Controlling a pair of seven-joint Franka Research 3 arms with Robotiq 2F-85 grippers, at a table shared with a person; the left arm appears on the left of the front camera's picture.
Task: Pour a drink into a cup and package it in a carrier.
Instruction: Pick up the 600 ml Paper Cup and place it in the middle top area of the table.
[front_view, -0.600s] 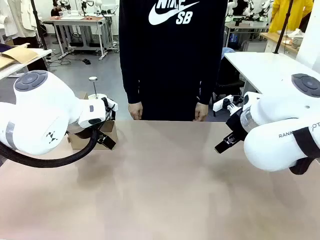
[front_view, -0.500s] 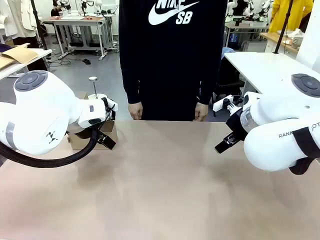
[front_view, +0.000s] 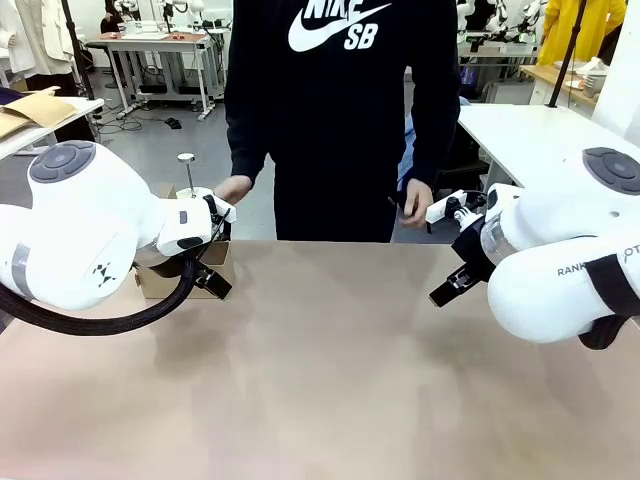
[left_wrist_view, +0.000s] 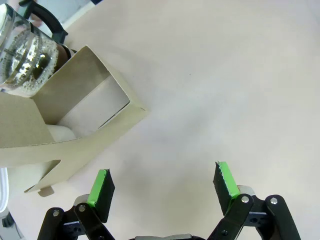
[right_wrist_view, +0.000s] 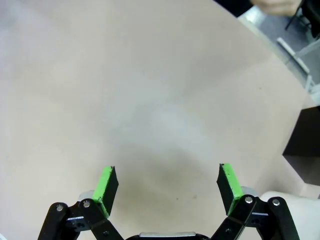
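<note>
The brown cardboard carrier (left_wrist_view: 95, 135) stands at the table's left edge, and in the front view the carrier (front_view: 150, 282) is half hidden behind my left arm. Something white sits inside it; I cannot tell whether it is the cup. A clear glass jug (left_wrist_view: 25, 47) with a black handle stands just beyond the carrier, and its plunger knob (front_view: 186, 158) rises over my wrist. The drink inside is hard to make out. My left gripper (left_wrist_view: 162, 174) hangs open over bare table beside the carrier, also seen as my left gripper (front_view: 205, 275). My right gripper (right_wrist_view: 167, 172) is open above bare table, at the right as my right gripper (front_view: 448, 290).
A person in a black sweatshirt stands at the far edge. One hand (front_view: 232, 188) is near the jug and my left wrist, and the other hand (front_view: 415, 200) is raised a little near my right wrist. A white side table (front_view: 520, 130) stands at the back right.
The person has lifted both hands off the table edge and shifted left, one hand going toward the jug. Both arms stay where they were.
</note>
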